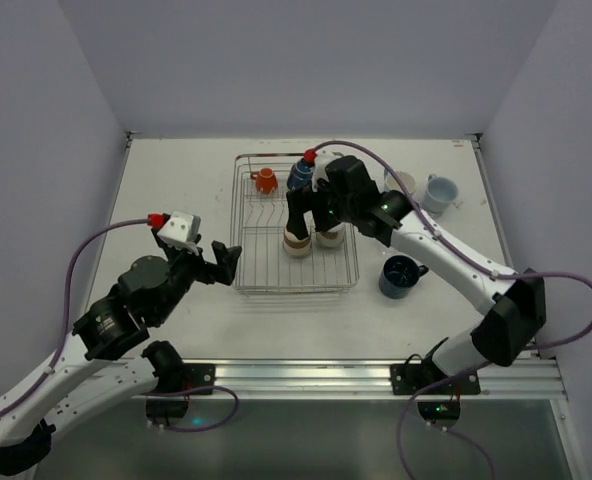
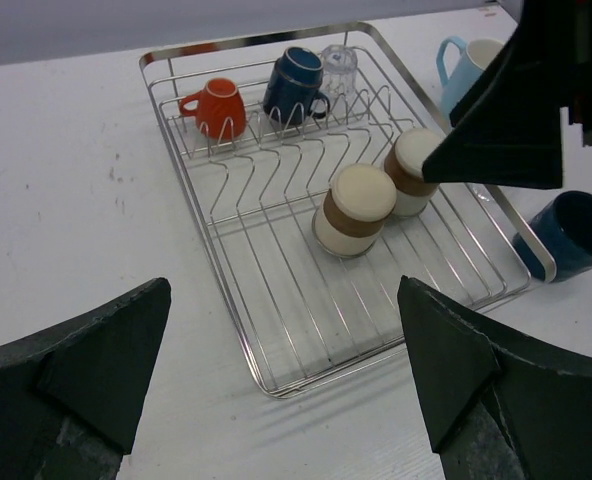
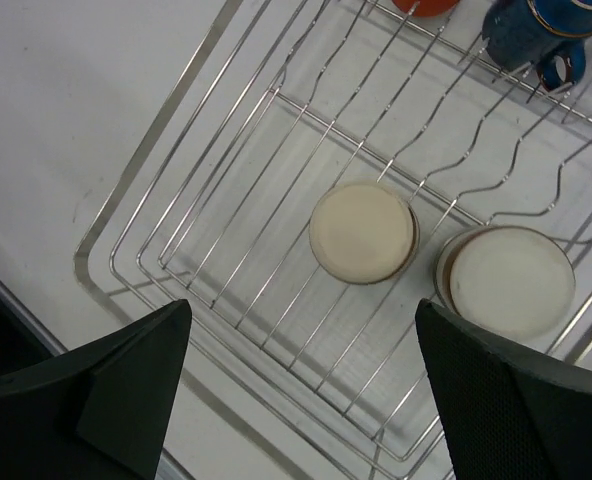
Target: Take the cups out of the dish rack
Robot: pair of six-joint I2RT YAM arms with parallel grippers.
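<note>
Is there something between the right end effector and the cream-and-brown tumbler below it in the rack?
Nothing visible does. The right end effector hangs open above the left tumbler in the dish rack, with only air between them. The second tumbler stands close beside it and might crowd one finger.

The left pincer (image 1: 228,262) gapes wide, held level, while the right pincer (image 1: 311,222) points down at a slant, jaws spread apart.
</note>
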